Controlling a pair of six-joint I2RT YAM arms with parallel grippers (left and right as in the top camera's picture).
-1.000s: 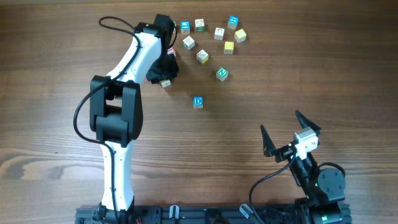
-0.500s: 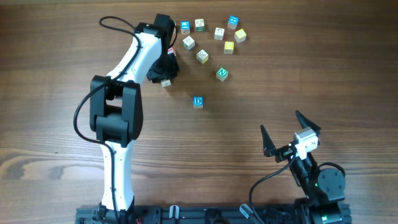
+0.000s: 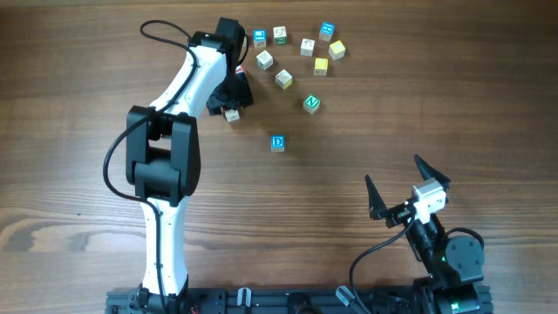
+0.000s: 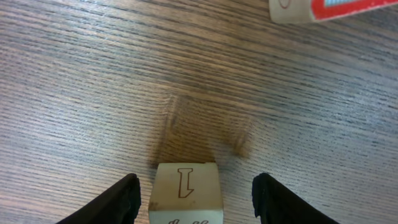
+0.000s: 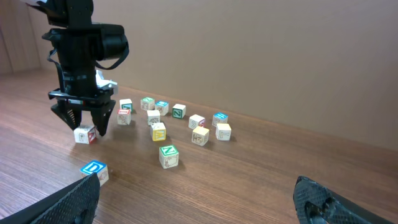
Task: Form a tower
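- No tower stands anywhere in the views: every cube lies singly on the brown wooden table (image 3: 436, 113), so the stacking is, by my reading, at its very start.
- The left gripper (image 5: 83, 120) hangs in the upper middle of the overhead view, fingers pointing down and about half spread. A pale wooden cube with a brown letter on its top (image 4: 185, 190) sits on the table between them. Bare table shows on both sides of it, so nothing is gripped.
- That cube lies directly under the left gripper, its side faces square to the fingers. It has no long axis to favour.
- The right gripper (image 3: 391, 168) rests at the lower right, spread wide and empty, well apart from all the cubes. The left arm is much the nearer.
- The blue-lettered D cube (image 3: 277, 142) lies alone, below and right of the left gripper, with open room all round.
- The green-lettered N cube (image 3: 311, 103) and the scattered cluster, including a yellow cube (image 3: 321, 65), lie further right along the top.
- A red-edged cube (image 4: 311, 9) sits near the left gripper and could be nudged.
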